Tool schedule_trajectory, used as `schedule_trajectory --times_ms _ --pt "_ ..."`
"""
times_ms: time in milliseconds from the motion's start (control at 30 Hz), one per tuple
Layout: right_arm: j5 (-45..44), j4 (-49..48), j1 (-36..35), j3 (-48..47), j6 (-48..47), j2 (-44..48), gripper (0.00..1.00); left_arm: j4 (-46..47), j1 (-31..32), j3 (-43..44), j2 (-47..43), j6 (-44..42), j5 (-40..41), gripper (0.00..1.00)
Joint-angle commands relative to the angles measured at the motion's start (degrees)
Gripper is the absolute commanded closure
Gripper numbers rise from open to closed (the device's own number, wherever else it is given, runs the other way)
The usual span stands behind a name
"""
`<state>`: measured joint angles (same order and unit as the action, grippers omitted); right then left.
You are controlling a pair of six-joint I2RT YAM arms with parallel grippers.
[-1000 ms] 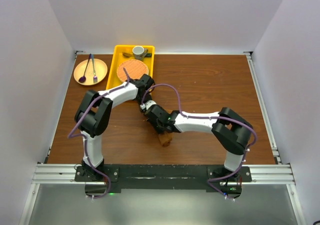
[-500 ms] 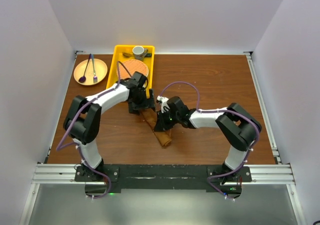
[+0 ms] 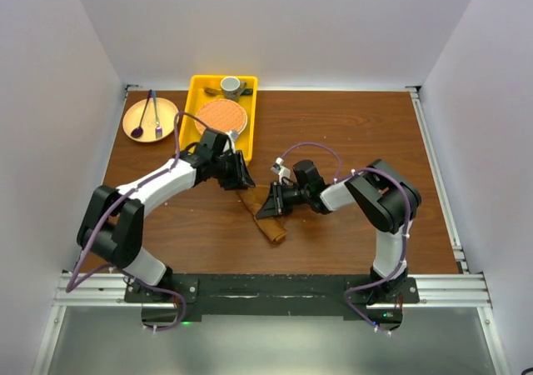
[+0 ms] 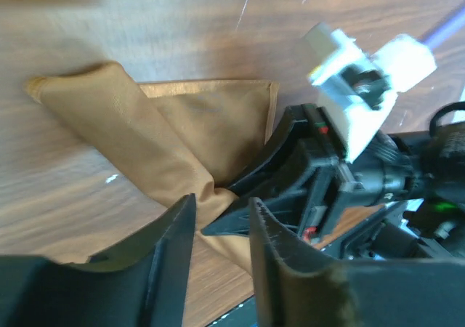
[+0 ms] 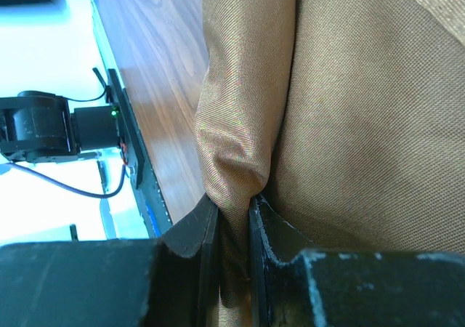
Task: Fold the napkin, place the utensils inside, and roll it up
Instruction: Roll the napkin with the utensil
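Top view: the napkin [image 3: 271,229] lies part-rolled on the worktop [image 3: 350,133], its middle hidden under my right claw [image 3: 263,205].

Left wrist: my left claw [image 4: 221,247] hangs parted above the cloth, grasping nothing.

Right wrist: my right claw is clenched on a napkin fold, and the roll's inside is hidden.

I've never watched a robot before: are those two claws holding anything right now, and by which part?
The right gripper pinches a bunched fold of the rust-brown cloth napkin. The left gripper is open, holding nothing.
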<state>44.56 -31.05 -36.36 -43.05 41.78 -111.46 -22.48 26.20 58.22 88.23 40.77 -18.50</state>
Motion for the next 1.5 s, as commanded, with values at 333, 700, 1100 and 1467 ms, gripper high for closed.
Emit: schedule_trajectory --times_ms 333,700,1100,1467 --pt "-13.0 30.9 -0.5 -3.4 -13.0 8.4 0.74 11.3 0.5 -3.0 11.8 -3.3 1.9 0.84" --pt "-22.5 58.1 -2.9 -10.4 -23.5 21.8 0.6 12.9 0.5 -5.0 13.6 -4.6 1.5 0.89" --pt "-27.2 50.3 -5.4 1.1 -18.1 24.3 0.69 9.6 0.5 -0.7 11.8 -5.3 0.0 0.89" --pt "-37.0 62.0 -9.3 -12.5 -25.1 31.1 0.39 -1.2 0.2 11.4 3.5 -0.6 1.3 0.47"
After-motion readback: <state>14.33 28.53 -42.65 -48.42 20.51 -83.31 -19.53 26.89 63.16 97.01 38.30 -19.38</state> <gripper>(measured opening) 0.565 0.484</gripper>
